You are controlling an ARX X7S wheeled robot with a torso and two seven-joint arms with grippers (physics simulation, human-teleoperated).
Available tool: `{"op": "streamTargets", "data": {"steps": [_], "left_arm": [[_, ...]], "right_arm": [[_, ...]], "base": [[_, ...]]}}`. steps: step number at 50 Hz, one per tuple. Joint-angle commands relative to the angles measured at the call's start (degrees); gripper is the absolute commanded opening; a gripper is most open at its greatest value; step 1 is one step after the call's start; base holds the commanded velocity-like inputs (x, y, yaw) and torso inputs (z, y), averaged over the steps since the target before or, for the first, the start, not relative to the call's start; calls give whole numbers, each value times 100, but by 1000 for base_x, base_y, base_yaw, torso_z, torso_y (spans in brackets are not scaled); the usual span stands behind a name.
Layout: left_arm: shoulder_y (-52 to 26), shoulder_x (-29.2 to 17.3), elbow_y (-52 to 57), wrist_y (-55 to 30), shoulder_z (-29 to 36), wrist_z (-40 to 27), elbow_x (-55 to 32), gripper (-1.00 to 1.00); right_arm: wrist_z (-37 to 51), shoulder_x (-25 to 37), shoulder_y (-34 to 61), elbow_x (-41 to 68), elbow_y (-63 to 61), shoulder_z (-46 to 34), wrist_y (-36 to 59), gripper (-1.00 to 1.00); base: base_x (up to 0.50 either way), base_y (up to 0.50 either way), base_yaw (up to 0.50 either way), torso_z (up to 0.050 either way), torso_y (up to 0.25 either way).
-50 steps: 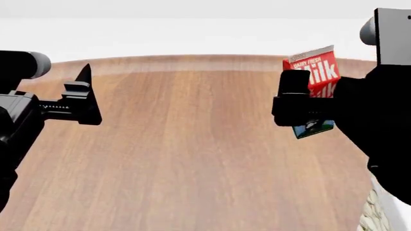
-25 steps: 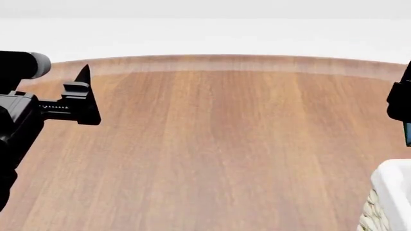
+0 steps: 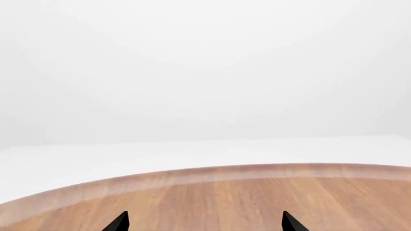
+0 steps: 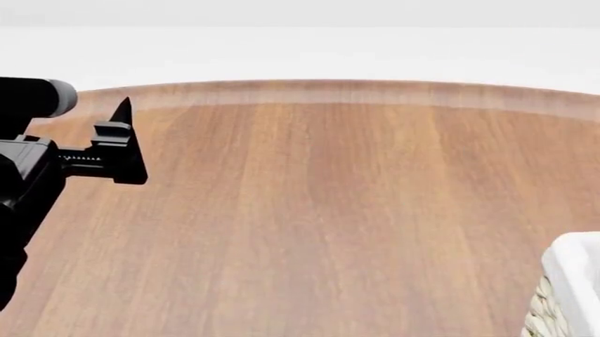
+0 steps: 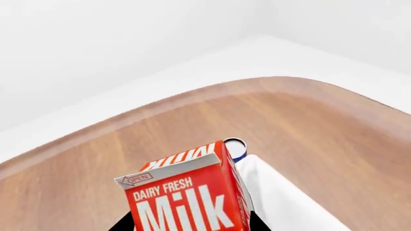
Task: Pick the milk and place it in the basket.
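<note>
The milk (image 5: 186, 197), a red-topped carton with white "Milk" lettering, fills the near part of the right wrist view, held between my right gripper's black fingers (image 5: 123, 224). Its top and lettered side show. Just past the carton lies the white cloth rim of the basket (image 5: 282, 197). The basket's corner (image 4: 572, 288), white lining over cream wicker, shows at the lower right edge of the head view. My right gripper is out of the head view. My left gripper (image 4: 120, 144) hovers open and empty over the table's left side; its two fingertips (image 3: 119, 222) show wide apart in the left wrist view.
The round wooden table (image 4: 310, 210) spans the head view, its far curved edge (image 4: 319, 88) against a white floor. A small round white-and-blue object (image 5: 235, 147) shows just beyond the milk, at the basket rim.
My right gripper with the milk has moved right and out of the head view, over the basket side. The left arm has barely moved.
</note>
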Motion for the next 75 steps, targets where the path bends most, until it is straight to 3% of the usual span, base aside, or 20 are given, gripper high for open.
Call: {"op": "streamTargets", "data": {"steps": [1,21,42,75], "left_arm": [[7,-14,-39,49,46,-6,11,100],[31,-50,-88,123,90,-21,8,100],[54,-78,-169,218,190,-26,37,100],[92,-142,-308,359,304,-26,72,100]], "right_arm": [[-330,66,-539,-394,-101,707,36,-100],[-919,-26,-716,-990,-191,638,-62,-100],[-2910,-599,-1867,-2969,-85,706,-802,-100],[-3593,-778,-2607,-3800,196,860,-1550,-100]], "base": [[0,0,0,0,0],[0,0,0,1,1],[0,0,0,0,1],[0,0,0,1,1]]}}
